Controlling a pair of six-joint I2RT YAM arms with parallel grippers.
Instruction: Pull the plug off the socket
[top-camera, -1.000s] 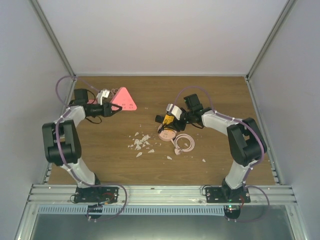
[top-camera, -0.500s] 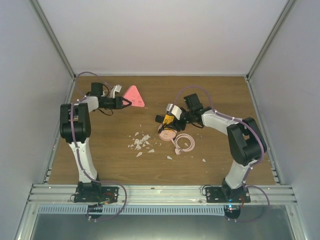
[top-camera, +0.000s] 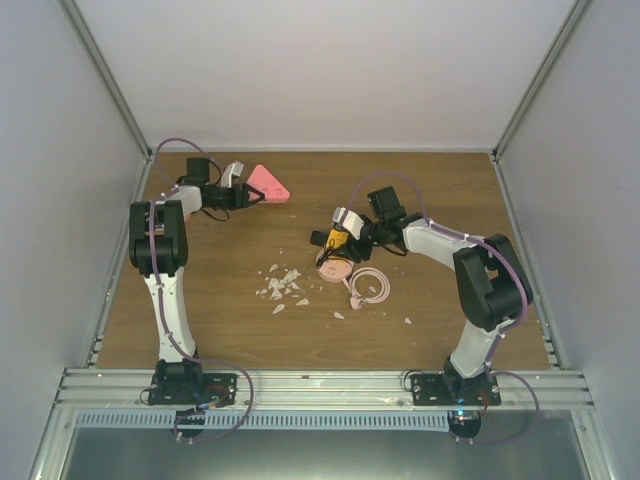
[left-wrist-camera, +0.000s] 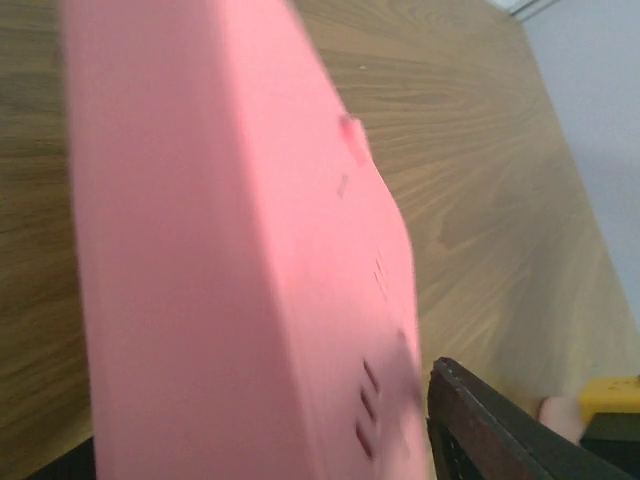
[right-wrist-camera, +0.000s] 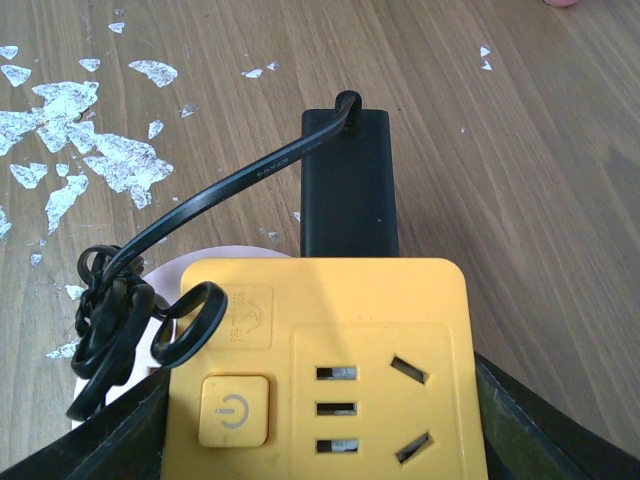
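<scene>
A yellow socket block (right-wrist-camera: 330, 360) sits between the fingers of my right gripper (right-wrist-camera: 325, 445), which is shut on it near the table's middle (top-camera: 338, 240). A black plug (right-wrist-camera: 350, 190) is plugged into its far side. The plug's black cord (right-wrist-camera: 200, 205) loops off to the left. My left gripper (top-camera: 250, 197) is at the back left, opening around a pink triangular socket (top-camera: 270, 184), which is tilted on edge. That socket fills the left wrist view (left-wrist-camera: 230, 250), with one dark finger (left-wrist-camera: 500, 430) beside it.
A round pink disc (top-camera: 334, 270) lies under the yellow socket, with a coiled pink cable (top-camera: 368, 287) to its right. White flakes (top-camera: 281, 284) are scattered on the wood left of them. The enclosure's walls stand close at the back and sides.
My left arm has stretched toward the back and carried the pink socket back and right, tilting it on edge. The right arm and the yellow socket have not moved.
</scene>
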